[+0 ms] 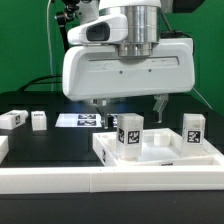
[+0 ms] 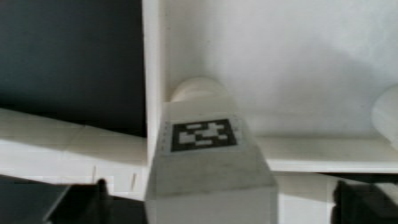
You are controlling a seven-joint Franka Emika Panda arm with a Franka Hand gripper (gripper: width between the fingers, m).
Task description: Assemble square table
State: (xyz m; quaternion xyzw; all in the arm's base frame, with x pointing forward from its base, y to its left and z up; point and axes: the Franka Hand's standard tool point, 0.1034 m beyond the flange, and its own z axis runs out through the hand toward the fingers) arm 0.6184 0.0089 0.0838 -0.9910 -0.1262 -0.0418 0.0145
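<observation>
Exterior view shows the gripper (image 1: 130,105), fingers spread and empty, around the top of a leg (image 1: 128,136) standing in the tabletop (image 1: 170,158) by the edge of the counter (image 1: 50,148) nearest that camera (screwing it home seems next): clamp squarely, turn without tilting.

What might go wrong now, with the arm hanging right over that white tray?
1. The open jaws are already around the top of an upright leg. If they close off-centre, they might tip it, should it not yet be screwed tight.
2. A knock may also slide the tabletop, spoiling the aim for the second leg.
</observation>
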